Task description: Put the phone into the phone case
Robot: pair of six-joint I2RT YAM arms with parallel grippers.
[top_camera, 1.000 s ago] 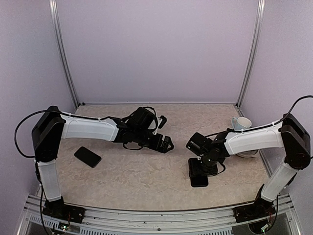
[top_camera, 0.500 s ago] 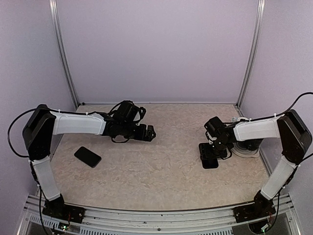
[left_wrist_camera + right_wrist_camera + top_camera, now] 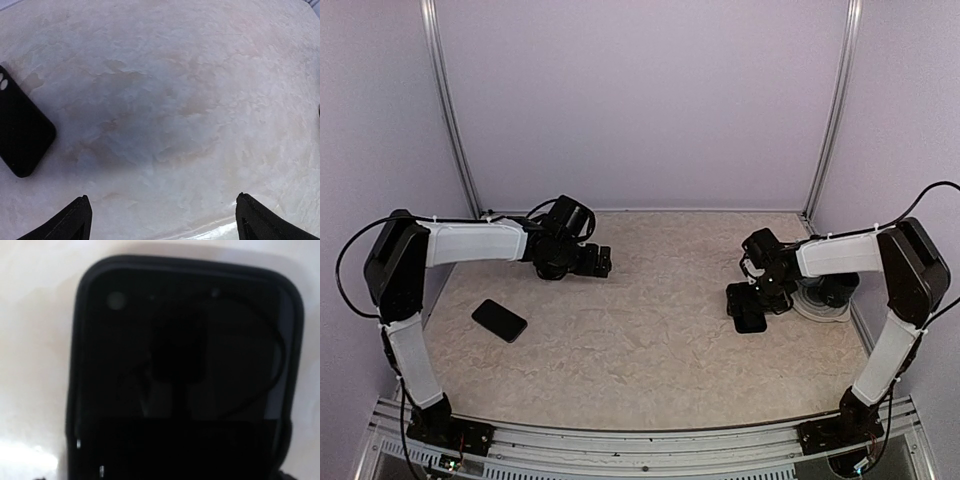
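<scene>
Right gripper [image 3: 757, 298] opens over the black phone [image 3: 185, 365] — left gripper [image 3: 161, 202], spread wide and empty, has the phone case [image 3: 22, 132] to its left.

A robot test cell in a laboratory.
Plain pale lilac wall panels [image 3: 640, 100] set between bare aluminium frame posts [image 3: 447, 110] box in a beige marble-patterned tabletop [image 3: 640, 340]. Two white-and-black jointed robot arms [image 3: 480, 243] rise from a slotted metal rail [image 3: 640, 440] bolted along its near edge.

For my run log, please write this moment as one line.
left end effector: open, empty | right end effector: opening over phone | phone case: on table, left side
</scene>
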